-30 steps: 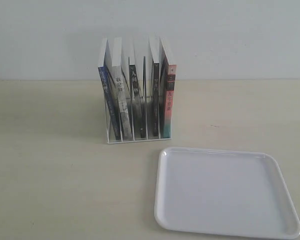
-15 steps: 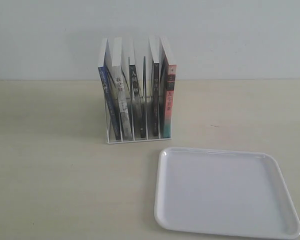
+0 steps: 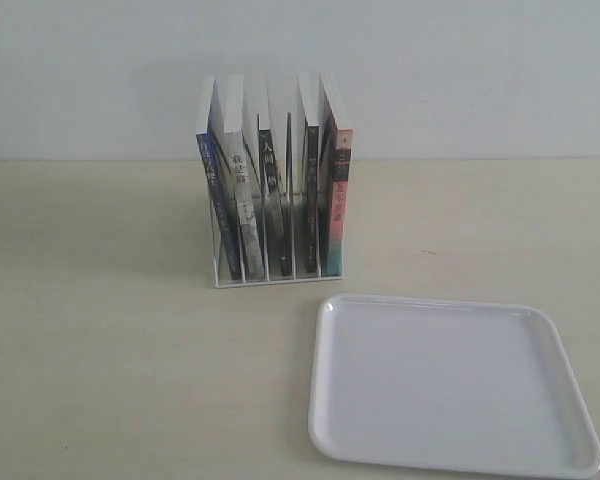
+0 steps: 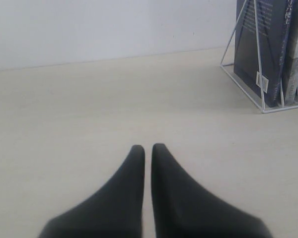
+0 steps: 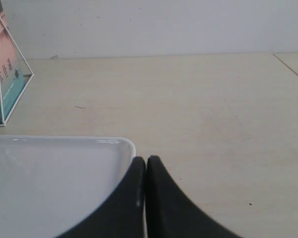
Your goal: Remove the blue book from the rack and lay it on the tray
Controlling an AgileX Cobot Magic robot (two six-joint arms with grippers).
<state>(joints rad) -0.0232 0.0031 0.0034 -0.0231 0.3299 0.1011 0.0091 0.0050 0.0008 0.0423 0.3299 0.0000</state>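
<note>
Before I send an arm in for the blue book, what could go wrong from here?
1. The blue book leans in the end slot of the rack, beside the grey-white-spined book; pulling it could drag that neighbour or tip the rack.
2. The left pincer and right pincer are both shut; unopened, they would shove the book rather than grip it.
</note>
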